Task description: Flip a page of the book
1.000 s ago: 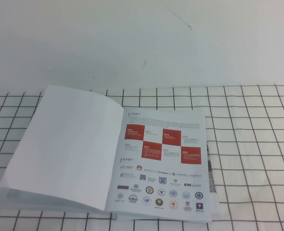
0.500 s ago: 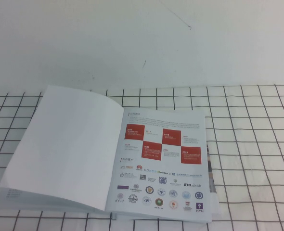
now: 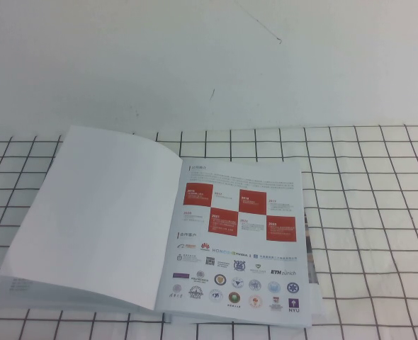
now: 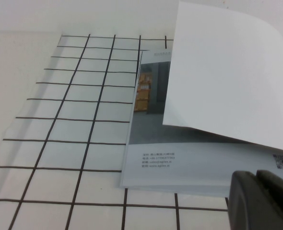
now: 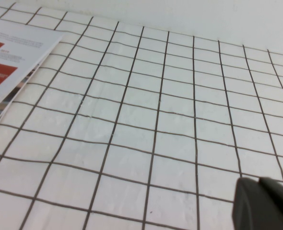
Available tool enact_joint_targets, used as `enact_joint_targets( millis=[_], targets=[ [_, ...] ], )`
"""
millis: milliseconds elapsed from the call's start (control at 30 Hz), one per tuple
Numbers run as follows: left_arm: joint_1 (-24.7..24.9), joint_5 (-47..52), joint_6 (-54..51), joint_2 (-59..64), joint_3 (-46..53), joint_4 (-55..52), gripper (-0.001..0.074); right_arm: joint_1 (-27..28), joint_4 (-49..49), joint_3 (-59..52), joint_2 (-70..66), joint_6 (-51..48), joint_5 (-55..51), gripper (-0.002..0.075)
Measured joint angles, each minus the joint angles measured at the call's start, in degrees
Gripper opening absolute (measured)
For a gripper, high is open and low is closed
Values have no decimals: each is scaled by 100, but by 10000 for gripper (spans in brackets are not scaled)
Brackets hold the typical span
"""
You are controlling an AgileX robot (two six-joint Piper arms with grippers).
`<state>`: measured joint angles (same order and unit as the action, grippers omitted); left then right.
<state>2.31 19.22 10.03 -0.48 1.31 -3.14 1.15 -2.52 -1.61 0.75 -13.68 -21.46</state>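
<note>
The book (image 3: pixel 304 241) lies open on the checked cloth in the high view. The page (image 3: pixel 241 241), with red checker squares above rows of logos, lies flat on its right side. A blank white sheet (image 3: pixel 99 212) arches over its left side. Neither gripper shows in the high view. In the left wrist view my left gripper (image 4: pixel 256 178) is shut and empty, just off the book's (image 4: pixel 180 158) outer edge, below the blank sheet (image 4: pixel 228 81). In the right wrist view my right gripper (image 5: pixel 259 184) is shut and empty above the cloth, well away from the page (image 5: pixel 12 57).
A white cloth with a black grid (image 3: pixel 365 212) covers the table around the book. A plain white surface (image 3: pixel 195 64) lies beyond the cloth's far edge. The book's near edge reaches the bottom of the high view.
</note>
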Motion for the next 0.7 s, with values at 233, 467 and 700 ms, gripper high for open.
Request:
enact_joint_targets(
  millis=[233, 467, 700],
  targets=[
    [0, 0, 0, 0, 0, -42, -2, 0, 0, 0, 0, 0, 0, 0],
    [0, 0, 0, 0, 0, -55, -2, 0, 0, 0, 0, 0, 0, 0],
    [0, -287, 0, 0, 23, -55, -2, 0, 0, 0, 0, 0, 144, 0]
  ],
)
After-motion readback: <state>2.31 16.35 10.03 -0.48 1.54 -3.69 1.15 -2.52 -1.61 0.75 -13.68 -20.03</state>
